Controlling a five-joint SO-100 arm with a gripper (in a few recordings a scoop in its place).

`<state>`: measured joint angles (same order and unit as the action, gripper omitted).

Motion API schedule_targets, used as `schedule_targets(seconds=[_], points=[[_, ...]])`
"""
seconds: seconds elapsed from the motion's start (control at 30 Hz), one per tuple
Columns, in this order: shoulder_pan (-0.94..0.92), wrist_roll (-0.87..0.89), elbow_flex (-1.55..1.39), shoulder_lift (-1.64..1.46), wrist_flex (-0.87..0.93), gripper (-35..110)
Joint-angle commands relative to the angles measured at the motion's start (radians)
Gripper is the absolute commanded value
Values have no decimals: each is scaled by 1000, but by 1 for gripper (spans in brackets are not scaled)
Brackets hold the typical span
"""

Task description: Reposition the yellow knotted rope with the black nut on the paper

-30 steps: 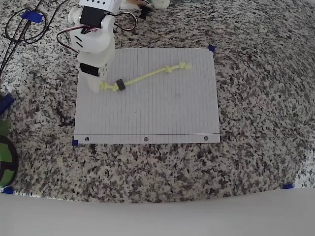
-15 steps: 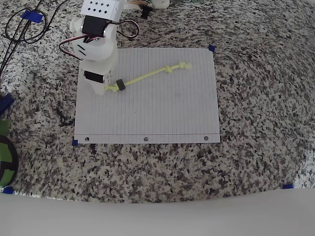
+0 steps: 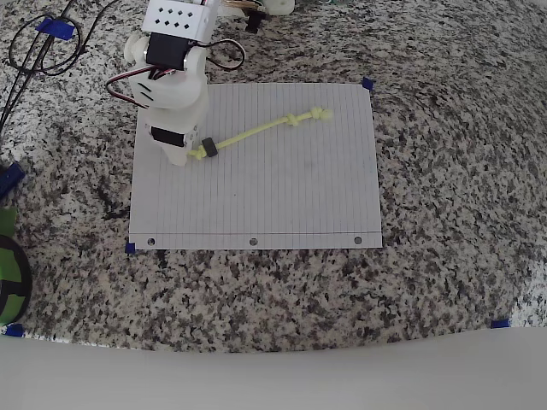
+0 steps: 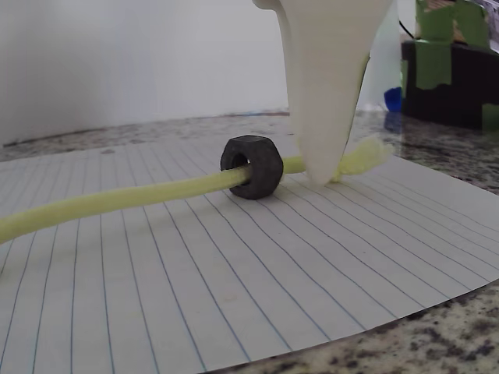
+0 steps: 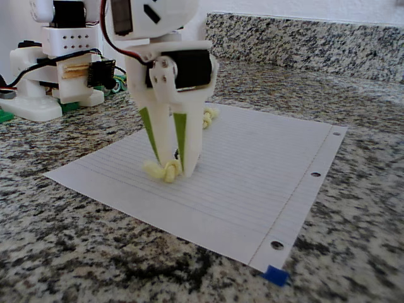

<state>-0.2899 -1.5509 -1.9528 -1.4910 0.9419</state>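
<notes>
The pincer stood nearly vertical at the left side of the paper in the overhead view, its two white fingertips brought down to the sheet on either side of the knotted end of the yellow knotted rope, still open around the rope; the fixed view showed the frayed yellow knot lying in front of the parted tips. Taking the cord by its end knot made sense, I judged, since the knot gave the thin cord some bulk to bite on and would stop the black nut from sliding off that end when the rope was dragged. The nut sat threaded on the cord just beside the near finger, resting on the paper. From there the rope ran diagonally up to its other knots near the sheet's top edge, lying flat on the lined sheet, which was held to the granite surface by blue tape at its corners, probably so that pulling would not shift it.
</notes>
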Motion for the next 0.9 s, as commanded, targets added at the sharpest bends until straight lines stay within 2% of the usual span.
schedule_targets(seconds=[0.0, 0.17, 0.3, 0.5, 0.87], points=[[-12, -9, 38, -3, -12, 35], [-11, -9, 38, 2, -15, 34], [-11, -9, 38, 6, -26, 27], [-9, -9, 38, 8, -18, 1], [-52, 11, 32, -91, -31, 0]])
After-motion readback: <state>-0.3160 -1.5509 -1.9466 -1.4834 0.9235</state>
